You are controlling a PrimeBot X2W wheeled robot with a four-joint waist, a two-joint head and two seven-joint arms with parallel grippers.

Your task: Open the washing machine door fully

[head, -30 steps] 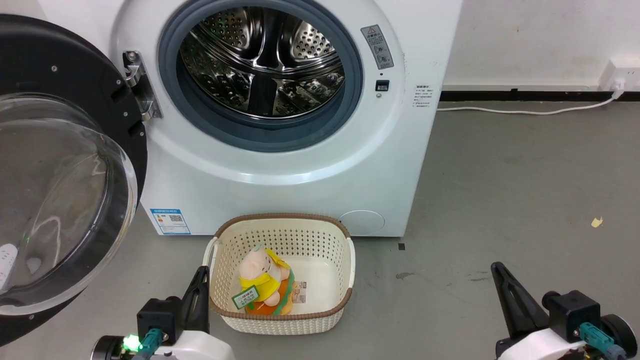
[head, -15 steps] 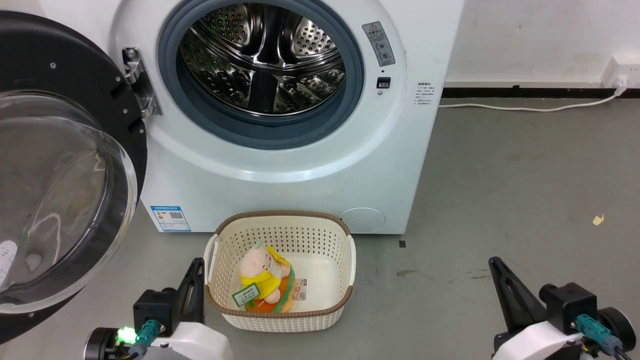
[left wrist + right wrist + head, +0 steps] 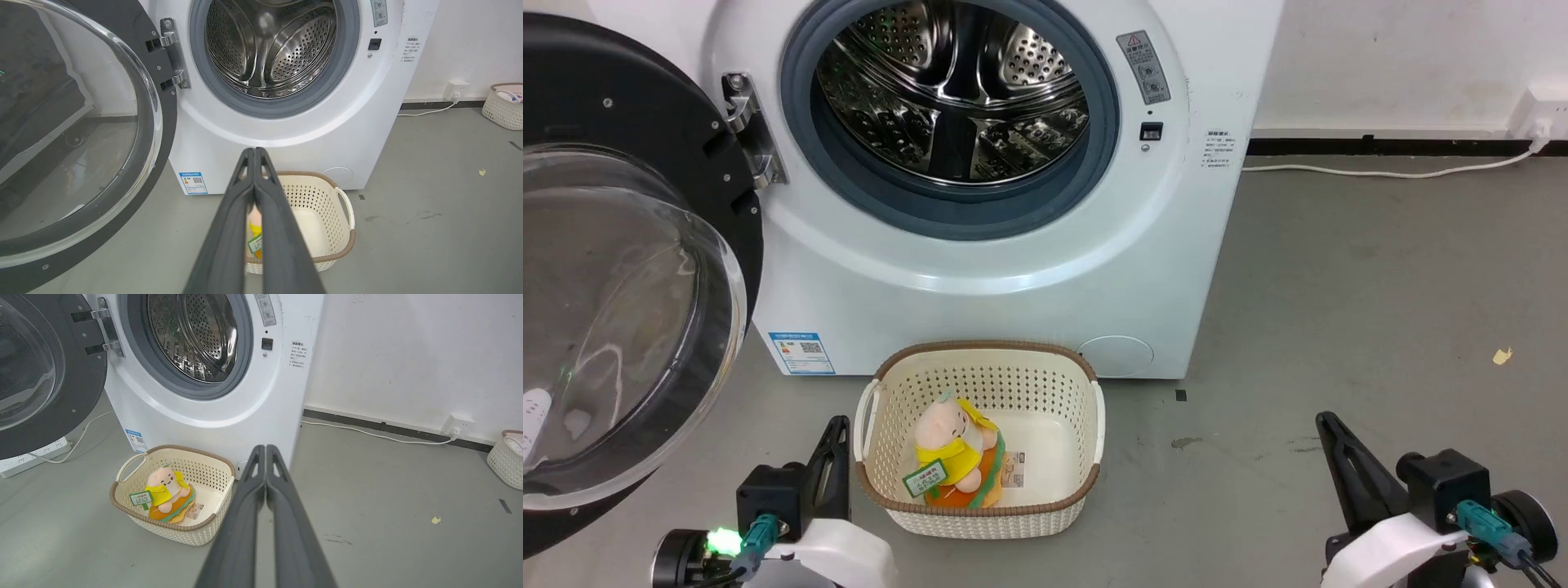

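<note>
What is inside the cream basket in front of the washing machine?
A plush pig in a yellow top lies there on a round orange and green cushion, with a green tag and a paper label beside it. The basket floor under the toy is covered.

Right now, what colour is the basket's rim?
Brown, on a cream basket; the right wrist view shows it best.

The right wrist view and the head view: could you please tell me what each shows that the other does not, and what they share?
The right wrist view adds a second basket by the wall. The head view adds the left gripper. Both share the washing machine, the washing machine door standing open, the basket holding a plush toy, and the right gripper, fingers closed.
</note>
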